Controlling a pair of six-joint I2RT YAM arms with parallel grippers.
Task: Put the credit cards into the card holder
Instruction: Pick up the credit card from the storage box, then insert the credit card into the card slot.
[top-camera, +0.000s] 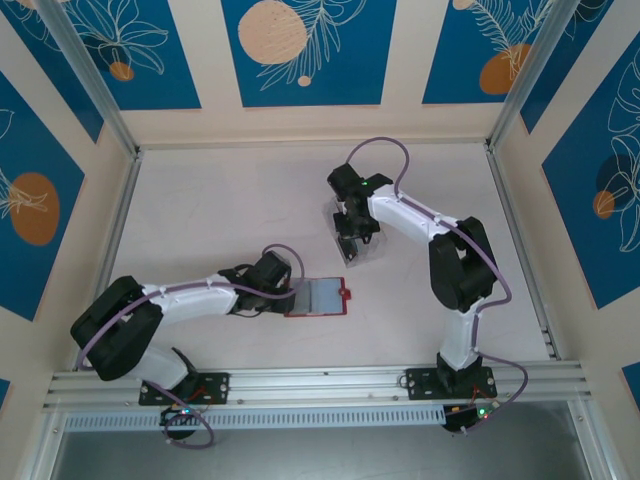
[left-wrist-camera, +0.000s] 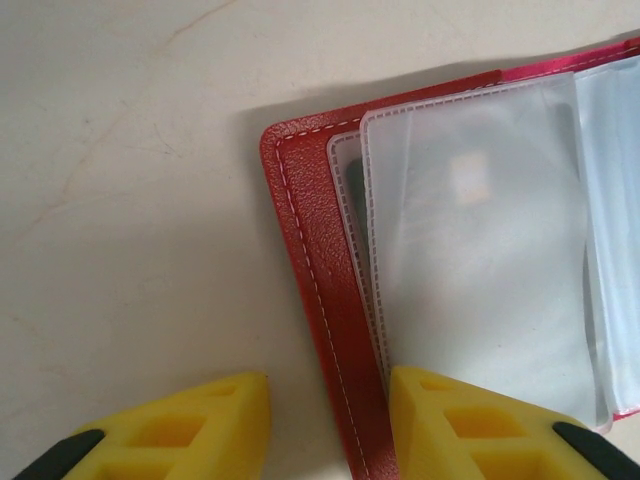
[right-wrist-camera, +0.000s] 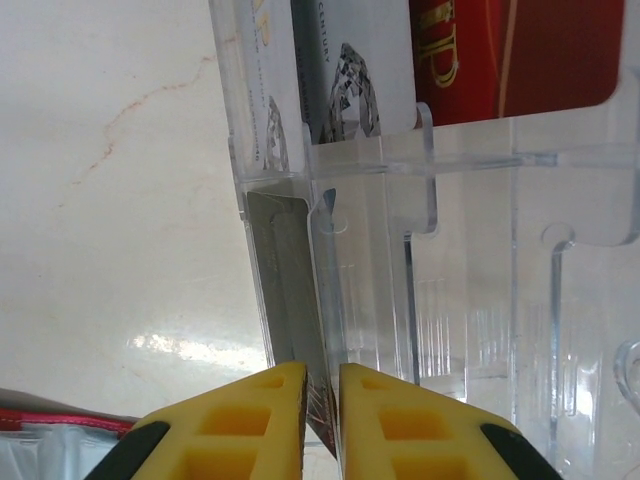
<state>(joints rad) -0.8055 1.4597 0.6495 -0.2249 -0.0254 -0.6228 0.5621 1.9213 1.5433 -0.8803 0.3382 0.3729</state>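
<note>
While the right claw (right-wrist-camera: 320, 375) was closing on 1 grey card (right-wrist-camera: 283, 270), its long axis running straight away into the clear tray (right-wrist-camera: 470, 260), we saw the card holder (top-camera: 318, 297) lying open near-left, beside the half-wide, empty left claw (left-wrist-camera: 328, 388).

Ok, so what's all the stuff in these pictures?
table: one, cream, under everything
wall panels: several, blue with peach circles, around the table
holder: one, red with clear sleeves, open by the left gripper
tray: one, clear, under the right gripper
red card: one, red, in the tray
white cards: seemingly two, printed white, in the tray
grey card: one, grey, at the tray's edge
arms: two, black and white, near edge
left gripper: one, yellow, open, one finger over the holder
right gripper: one, yellow, closing on the grey card
</note>
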